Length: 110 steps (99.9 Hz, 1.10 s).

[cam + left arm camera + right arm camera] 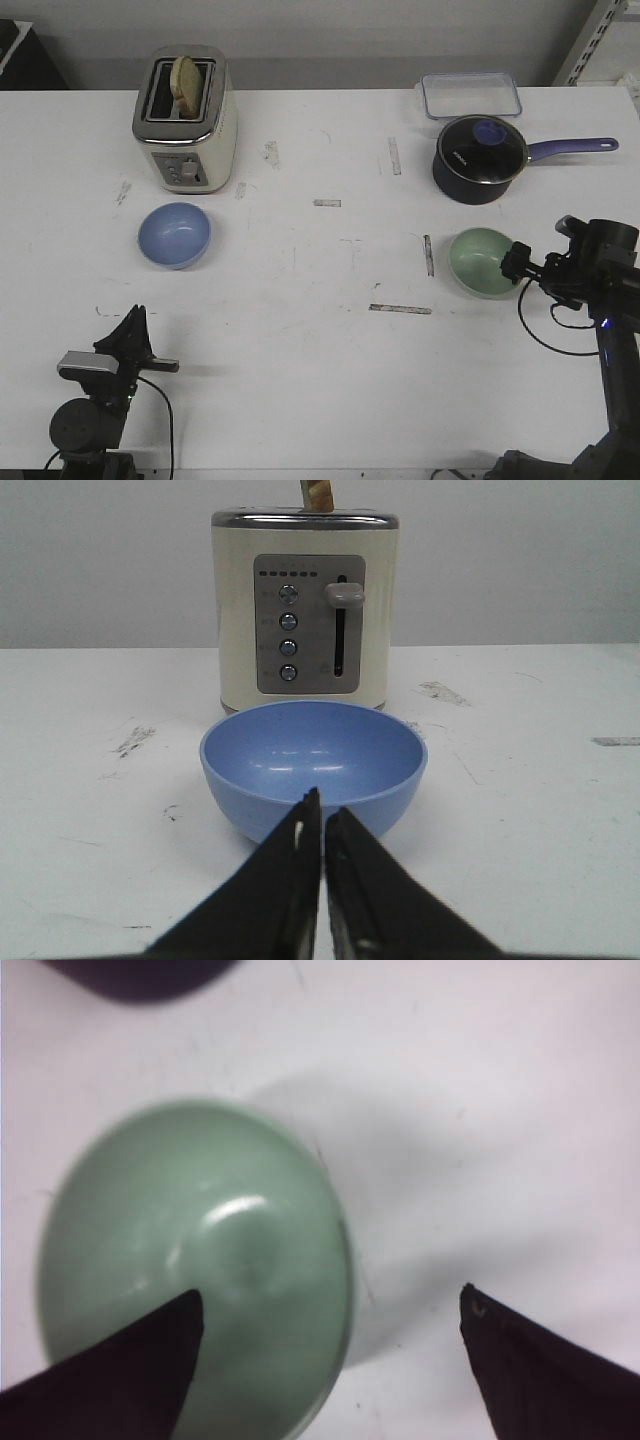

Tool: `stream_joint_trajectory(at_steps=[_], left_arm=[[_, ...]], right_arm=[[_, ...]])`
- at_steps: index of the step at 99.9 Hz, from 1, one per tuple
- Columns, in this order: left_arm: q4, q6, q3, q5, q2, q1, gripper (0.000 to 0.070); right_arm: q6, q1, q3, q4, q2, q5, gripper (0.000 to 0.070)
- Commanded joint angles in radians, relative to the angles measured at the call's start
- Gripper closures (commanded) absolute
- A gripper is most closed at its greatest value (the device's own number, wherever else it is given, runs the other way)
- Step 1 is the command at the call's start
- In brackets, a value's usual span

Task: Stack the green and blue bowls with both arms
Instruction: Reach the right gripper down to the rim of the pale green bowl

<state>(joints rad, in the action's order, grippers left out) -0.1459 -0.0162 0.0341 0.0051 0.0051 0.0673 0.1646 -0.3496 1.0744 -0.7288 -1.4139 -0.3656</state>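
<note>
The blue bowl [175,235] sits upright on the table [320,350] just in front of the toaster [186,118], empty and untouched. The left gripper [322,810] is low at the table's near edge, well short of that bowl, its two fingers pressed together with only a hairline between them; its arm is cut off by the frame's bottom. The green bowl [484,262] lies far to the toaster's right, in front of the saucepan [480,158]. The right gripper [330,1305] is over the bowl's right rim with fingers spread wide, one finger [120,1370] above the bowl's inside and the other outside it. Whether either touches the rim cannot be made out; the wrist picture is blurred and the fingers are cropped.
</note>
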Motion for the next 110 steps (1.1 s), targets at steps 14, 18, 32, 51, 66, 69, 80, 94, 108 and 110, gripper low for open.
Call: stream_joint_trajectory(at_steps=[14,18,32,51,66,69,80,94,108,110], left_arm=[[-0.013,0.005,-0.022,0.002,-0.002,-0.002,0.0698],[-0.012,0.005,-0.022,0.002,-0.002,-0.002,0.0698],[-0.012,0.005,-0.022,0.002,-0.002,-0.002,0.0699],[-0.013,0.005,-0.022,0.002,-0.002,-0.002,0.0699],[-0.013,0.005,-0.022,0.002,-0.002,-0.002,0.0699],[-0.012,0.005,-0.022,0.002,-0.002,-0.002,0.0699],[-0.012,0.005,-0.022,0.002,-0.002,-0.002,0.0698],[-0.012,0.005,-0.022,0.002,-0.002,-0.002,0.0699],[-0.012,0.005,-0.022,0.002,-0.002,-0.002,0.0699],[-0.012,0.005,-0.022,0.002,-0.002,-0.002,0.0699]], right_arm=[[-0.004,-0.001,-0.042,0.079,-0.03,-0.005,0.0204],[-0.004,-0.001,-0.045,0.083,-0.036,-0.005,0.0239],[0.0,0.007,-0.047,0.108,-0.057,-0.013,0.0314],[0.014,0.03,-0.047,0.137,-0.097,-0.025,0.0363],[0.023,0.029,-0.047,0.158,-0.102,-0.025,0.0533],[0.023,0.029,-0.047,0.159,-0.102,-0.022,0.0548],[0.023,0.029,-0.047,0.157,-0.102,-0.018,0.0633],[0.028,0.029,-0.046,0.157,-0.098,-0.019,0.0699],[0.051,0.03,-0.043,0.158,-0.068,-0.028,0.0699],[0.054,0.03,-0.042,0.156,-0.06,-0.03,0.0699]])
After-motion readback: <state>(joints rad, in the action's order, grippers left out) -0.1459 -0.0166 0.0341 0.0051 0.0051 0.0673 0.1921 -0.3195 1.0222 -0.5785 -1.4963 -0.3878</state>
